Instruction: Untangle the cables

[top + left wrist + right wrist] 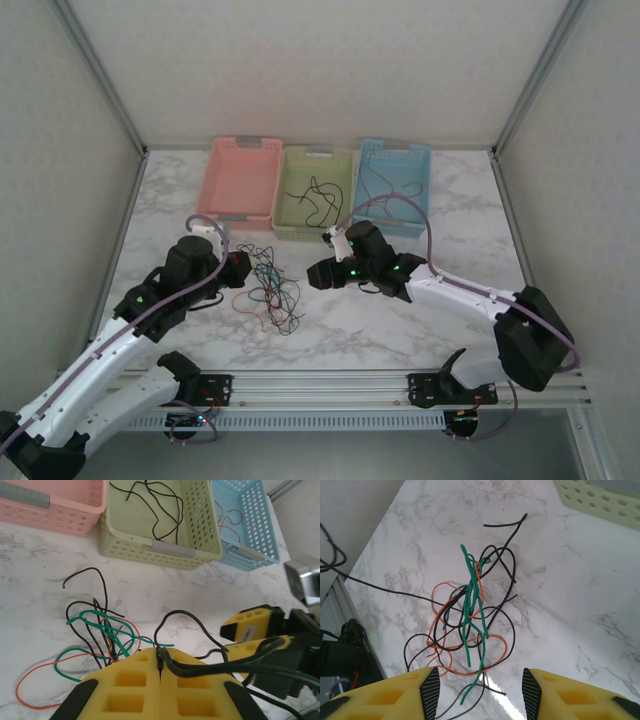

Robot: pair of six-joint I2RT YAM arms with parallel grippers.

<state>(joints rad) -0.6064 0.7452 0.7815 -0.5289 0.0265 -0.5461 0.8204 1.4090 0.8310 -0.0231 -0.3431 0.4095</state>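
1. Bench [400,320]: white marble-patterned top with plain walls on three sides. It carries every item below.

2. Left arm [110,350] and right arm [470,295]: white with black joints, each trailing a lilac hose. They reach inward from the near edge toward the middle of the bench.

3. Baskets: three perforated plastic baskets stand side by side at the far edge.
- Pink basket [215,180], on the left.
- Green basket [300,233], in the middle, holding loose black strands [160,510].
- Blue basket [395,146], on the right, holding thin reddish strands [232,522].

4. Cables [272,295]: a loose tangle of black, green and orange-red wires lies on the bench in front of the baskets, between the two tools. The green wires run through the middle of the knot. The black and orange-red ones loop around and under them [470,610]. One black end curls away toward the baskets.

5. Left tool [160,662]: its yellow fingers are clenched together, grasping a black cable [185,614]. That cable rises in an arch from the pinch point. The tool sits at the left edge of the tangle [240,268].

6. Right tool [480,685]: released, with its yellow fingers spread wide apart. It hangs to the right of the tangle [315,273] with nothing between the fingers.
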